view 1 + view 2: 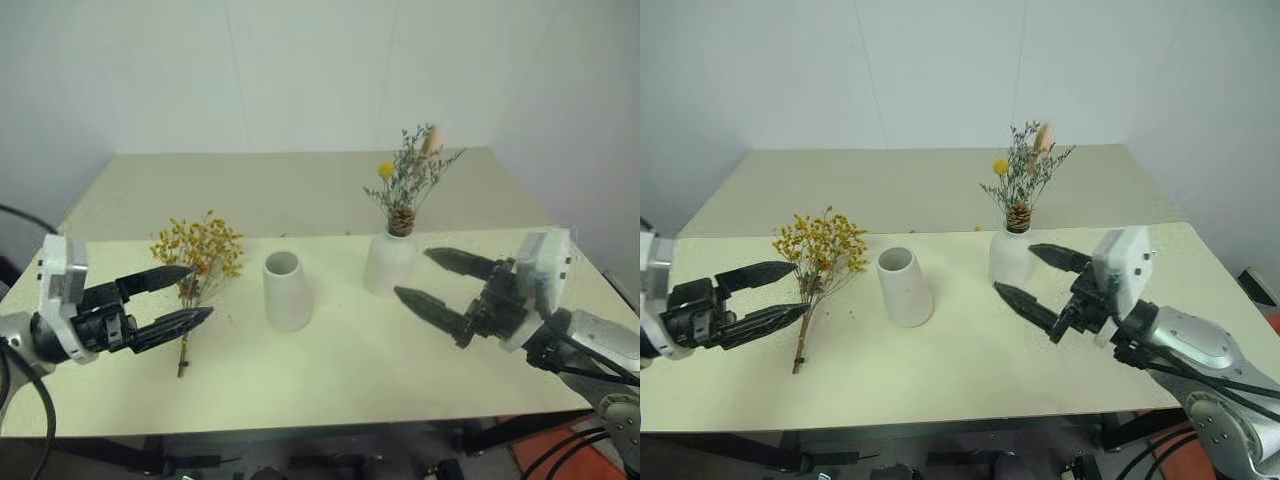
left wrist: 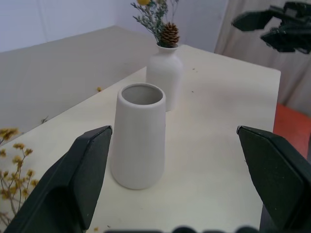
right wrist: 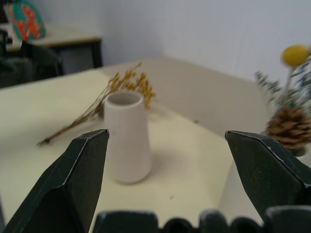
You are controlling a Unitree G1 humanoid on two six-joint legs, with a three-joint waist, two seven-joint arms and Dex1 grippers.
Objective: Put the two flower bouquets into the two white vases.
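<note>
So both grippers are wide open and holding nothing; the left gripper [image 1: 188, 295] hovers over the left part of the desk [image 1: 330, 370], its fingers [image 1: 160, 277] pointing toward the middle, and in the head views the tips sit right over the stems of the yellow bouquet [image 1: 198, 250]; can't really tell if they touch it or just float above it. The right gripper [image 1: 422, 275] hangs on the other side with its fingers [image 1: 1025, 306] spread and aimed back toward the center, just in front of the round vase [image 1: 388, 263]; nothing between them.

Yellow bouquet is lying flat on the desk, bushy head pointing away from the robot, brown stems trailing toward the near edge; it's just left of the cone vase [image 1: 286, 291] and not touching it. Cone vase stands upright about mid-desk, mouth empty; the left wrist view looks straight at it between the fingers, and the right wrist view frames it the same way from the other side.

The grey-green sprig [image 1: 410, 175] is standing in the round vase, upright, with the yellow ball flower [image 1: 385, 170] to the left and the pinkish tuft [image 1: 432, 142] up top; there's a pine cone [image 2: 169, 35] sitting right at the neck. Round vase is right of the cone vase and a bit further back; near but apart.
</note>
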